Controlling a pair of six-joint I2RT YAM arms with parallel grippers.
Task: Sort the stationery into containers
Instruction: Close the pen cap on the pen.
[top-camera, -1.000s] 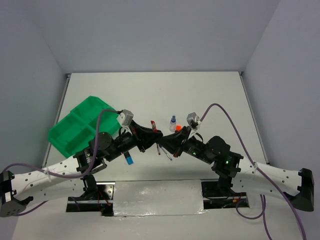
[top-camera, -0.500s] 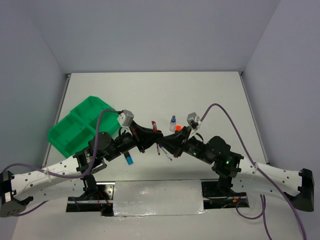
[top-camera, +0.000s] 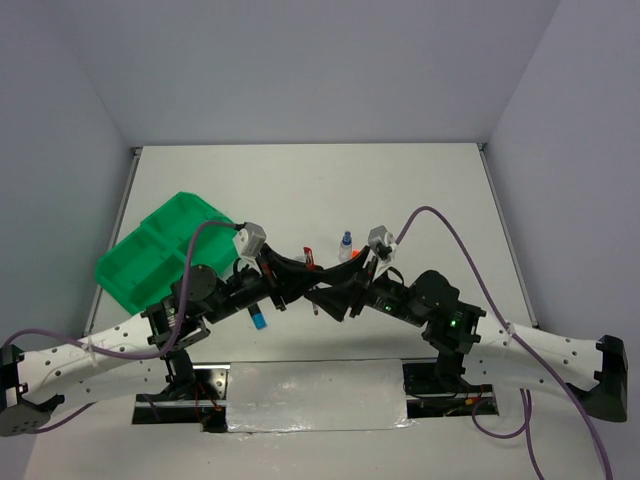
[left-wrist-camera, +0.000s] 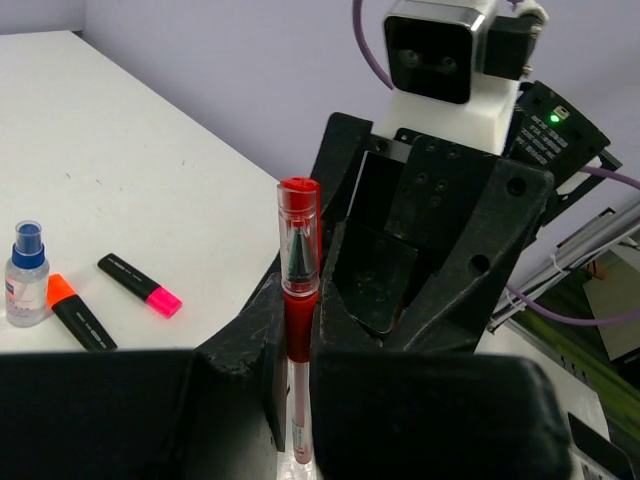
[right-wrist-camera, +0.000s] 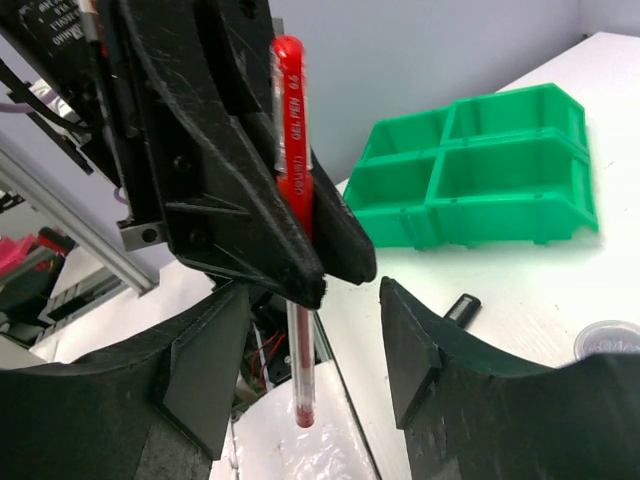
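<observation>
Red pen stands upright, clamped in your left gripper, between the two arms. Your right gripper faces it with fingers spread apart. Green tray lies beyond.

You are seeing very little print that can be read. In the right wrist view, the red pen is showing pale lettering along its red clip: something like "0.6" near the top and a word ending in "PEN" below it, though the small letters are blurring. The black housing at the top left is carrying white lettering, cropped and illegible. In the left wrist view, the small bottle is wearing a label too tiny to read.
</observation>
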